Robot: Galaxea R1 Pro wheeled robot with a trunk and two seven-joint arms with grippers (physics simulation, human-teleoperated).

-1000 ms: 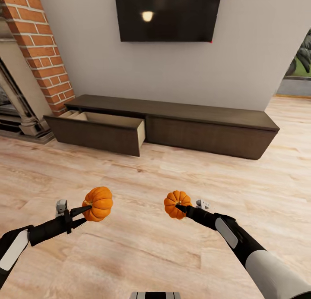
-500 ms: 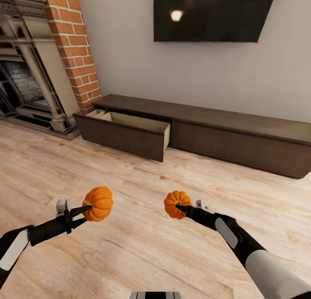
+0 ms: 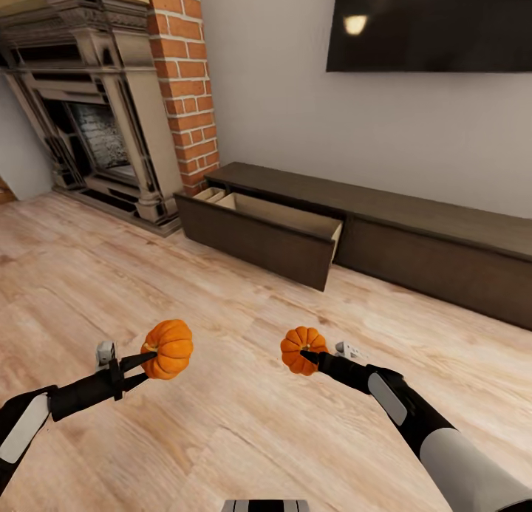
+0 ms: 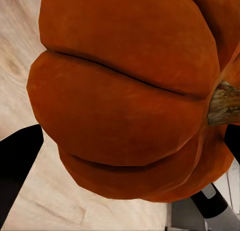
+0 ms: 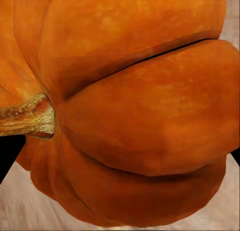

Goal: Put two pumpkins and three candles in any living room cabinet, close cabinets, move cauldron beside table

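Both arms out front over the wood floor (image 3: 222, 423), each carrying a pumpkin. Left tool (image 3: 148, 362) clenched on the left pumpkin (image 3: 169, 348); right tool (image 3: 309, 358) clenched on the right pumpkin (image 3: 301, 348). Both fruits are clear of the floor, held at about the same height and apart from each other. In the left wrist view the pumpkin (image 4: 130, 101) sits between the dark fingers (image 4: 17, 166), stem off to one side; the right wrist view has the same close look at the other pumpkin (image 5: 135, 116).

Cabinet (image 3: 414, 224) runs along the wall under the screen (image 3: 436, 24), well ahead. One drawer (image 3: 281, 227) near the brick column (image 3: 185, 83) stands pulled out, pale inside, nothing visible in it from here.

Step in hand, as judged: carry to the open drawer. Advice:
- drive up square to the drawer front, stopping short of it
- keep both grips firm; round ribbed bodies may roll out
- lower one pumpkin at a time below the drawer rim before letting go
- space them apart, leaving room for candles.
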